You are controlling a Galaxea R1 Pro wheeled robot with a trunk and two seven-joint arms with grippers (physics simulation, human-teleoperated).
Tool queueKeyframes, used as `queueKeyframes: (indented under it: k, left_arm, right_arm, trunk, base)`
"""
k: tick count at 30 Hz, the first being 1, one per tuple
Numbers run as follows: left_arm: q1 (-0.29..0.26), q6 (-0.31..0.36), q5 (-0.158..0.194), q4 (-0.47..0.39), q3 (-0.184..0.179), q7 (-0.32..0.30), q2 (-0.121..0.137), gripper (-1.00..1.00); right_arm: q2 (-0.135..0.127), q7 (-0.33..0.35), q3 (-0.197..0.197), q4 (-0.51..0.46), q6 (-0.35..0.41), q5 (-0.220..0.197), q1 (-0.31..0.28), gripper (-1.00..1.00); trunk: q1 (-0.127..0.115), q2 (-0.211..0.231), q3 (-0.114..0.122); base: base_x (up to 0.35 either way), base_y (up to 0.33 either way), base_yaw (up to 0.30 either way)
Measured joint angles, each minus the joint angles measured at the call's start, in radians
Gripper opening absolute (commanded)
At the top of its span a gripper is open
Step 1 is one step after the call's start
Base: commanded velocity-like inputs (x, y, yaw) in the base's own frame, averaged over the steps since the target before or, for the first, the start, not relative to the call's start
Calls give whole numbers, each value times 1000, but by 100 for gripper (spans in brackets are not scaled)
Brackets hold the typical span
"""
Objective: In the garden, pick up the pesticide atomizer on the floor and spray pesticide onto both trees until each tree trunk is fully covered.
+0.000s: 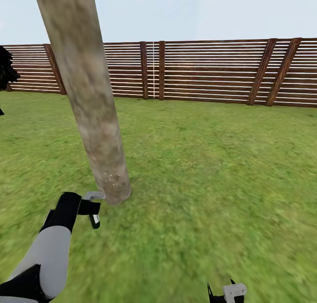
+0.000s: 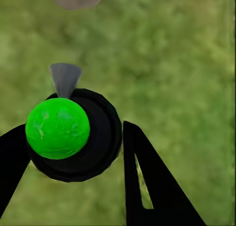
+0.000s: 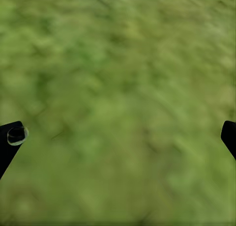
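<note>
Left pincer (image 1: 90,208) held the atomizer (image 1: 93,196) at the base of the leaning trunk (image 1: 83,92).

A slatted fence (image 1: 211,72) ringed the grass (image 1: 211,171); nothing stood between atomizer and trunk, where pale specks (image 1: 113,179) dotted the bark. The left arm reached forward and low, its fingers (image 2: 147,182) closed around the black bottle, grey nozzle toward the trunk. The right pincer (image 3: 118,132) hung over bare grass, fingers wide apart and empty.

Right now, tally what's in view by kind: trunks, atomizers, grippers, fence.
Leaning tree trunk, faint pesticide specks near its base: 1
Pesticide atomizer, in the left gripper: 1
Grippers: 2, left gripper and right gripper
Slatted wooden fence: 1
Total: 5
</note>
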Motion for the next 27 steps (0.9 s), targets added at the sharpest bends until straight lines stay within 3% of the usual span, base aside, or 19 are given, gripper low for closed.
queueKeyframes:
  k: [2,4,6,10,14,17,23,27]
  left_arm:
    - [2,2,-1,0,-28,0,-21,-100]
    - [6,5,6,0,-121,-4,-32,-100]
    - [3,13,11,-2,-139,-4,-30,-100]
    - [-6,20,52,-2,-142,-4,-1,-100]
    - [-7,21,61,-1,-68,-4,52,-100]
    - [-1,25,69,-1,-65,-4,45,-100]
    - [-16,26,71,-2,-68,-4,3,-100]
    - [-19,24,59,-9,-69,-4,24,-100]
  right_arm:
    - [0,0,0,1,0,0,0,100]
    - [0,0,0,1,0,0,0,100]
    - [0,0,1,1,0,0,0,100]
    - [0,0,1,1,0,0,0,100]
    - [-1,0,0,1,0,0,0,100]
    - [-2,0,0,0,0,0,0,100]
    - [-4,0,0,0,0,0,0,100]
    - [-4,0,0,0,0,0,0,100]
  trunk:
    - [0,0,0]
    - [0,0,0]
    - [0,0,0]
    - [0,0,0]
    - [0,0,0]
    - [0,0,0]
    - [0,0,0]
    - [0,0,0]
  base:
    - [0,0,0]
    - [0,0,0]
    - [0,0,0]
    - [0,0,0]
    - [0,0,0]
    - [0,0,0]
    - [-146,0,0]
    - [-25,0,0]
